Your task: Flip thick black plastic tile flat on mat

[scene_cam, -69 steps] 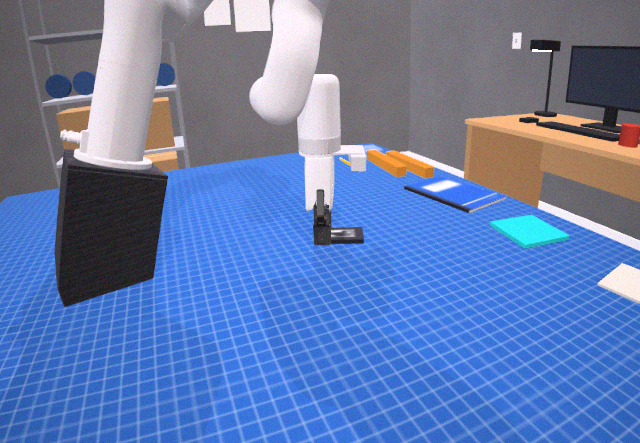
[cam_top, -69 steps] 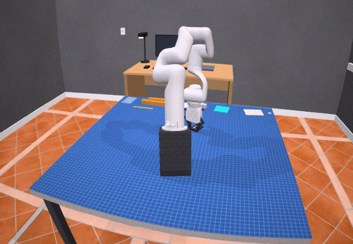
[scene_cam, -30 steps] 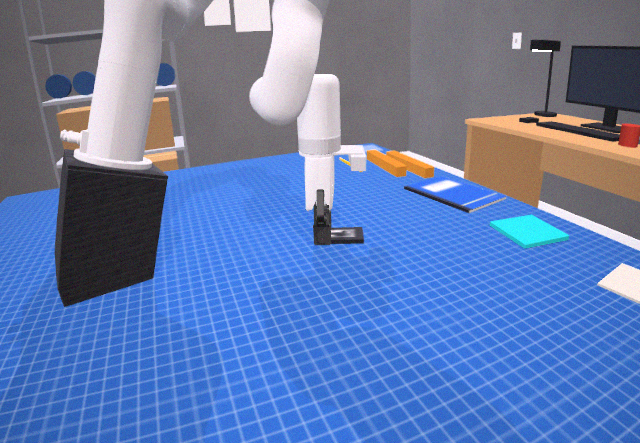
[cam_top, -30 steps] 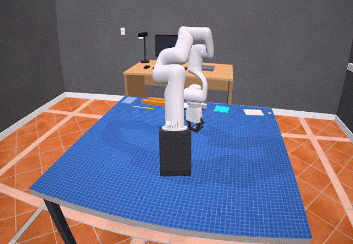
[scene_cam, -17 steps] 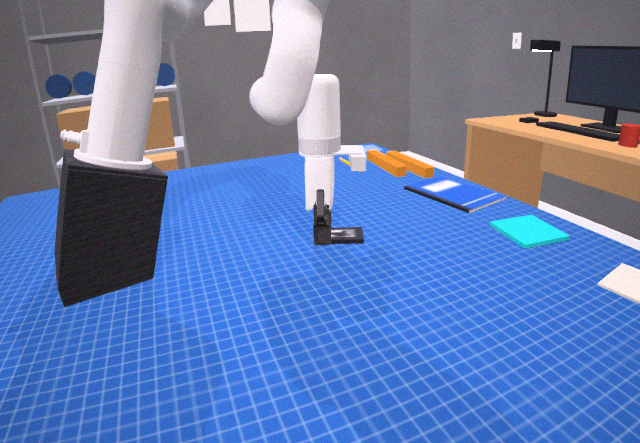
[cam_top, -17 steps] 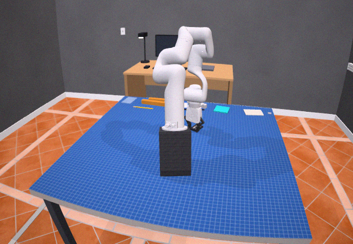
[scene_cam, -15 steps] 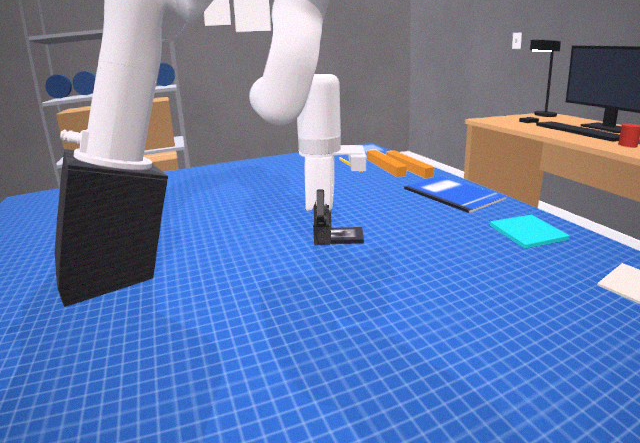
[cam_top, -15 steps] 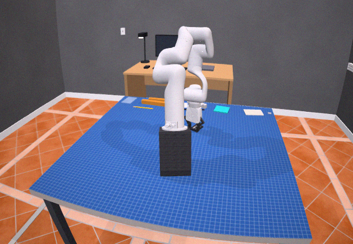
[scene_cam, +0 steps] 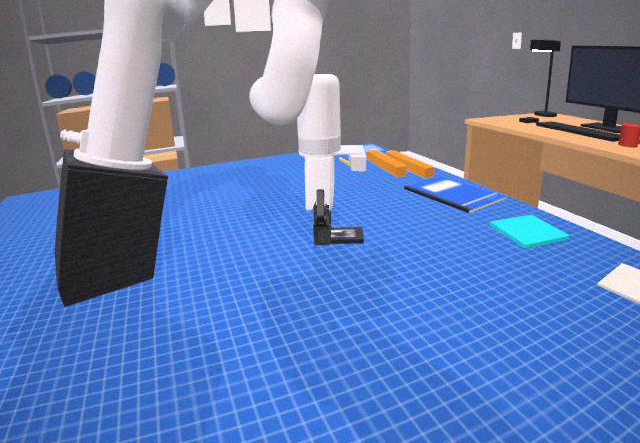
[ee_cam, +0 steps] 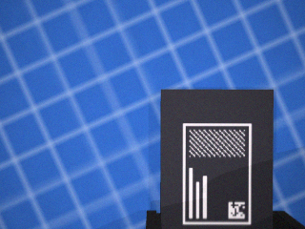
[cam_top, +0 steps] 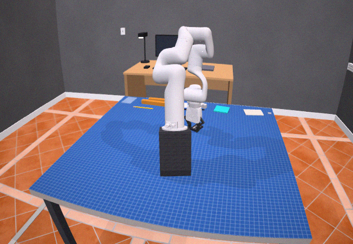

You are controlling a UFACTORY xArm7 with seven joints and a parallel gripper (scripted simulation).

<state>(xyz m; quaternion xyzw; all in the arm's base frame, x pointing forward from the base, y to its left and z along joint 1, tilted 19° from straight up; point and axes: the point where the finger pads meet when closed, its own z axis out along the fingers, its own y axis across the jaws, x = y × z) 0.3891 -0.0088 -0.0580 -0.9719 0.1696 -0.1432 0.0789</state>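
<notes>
The thick black tile lies flat on the blue mat, near the middle of the table, with a white printed label facing up. In the wrist view it fills the lower right, label up, square to the camera. My gripper points straight down and stands low at the tile's left end; its fingers stand partly apart on either side of that end. I judge it closed, clamped on the tile. In the top view the gripper is just right of the arm's base, and the tile is hidden behind it.
The arm's black pedestal stands to the left. Two orange bars, a blue book, a cyan tile and a white tile lie along the far and right side of the mat. A yellow pencil lies near the bars.
</notes>
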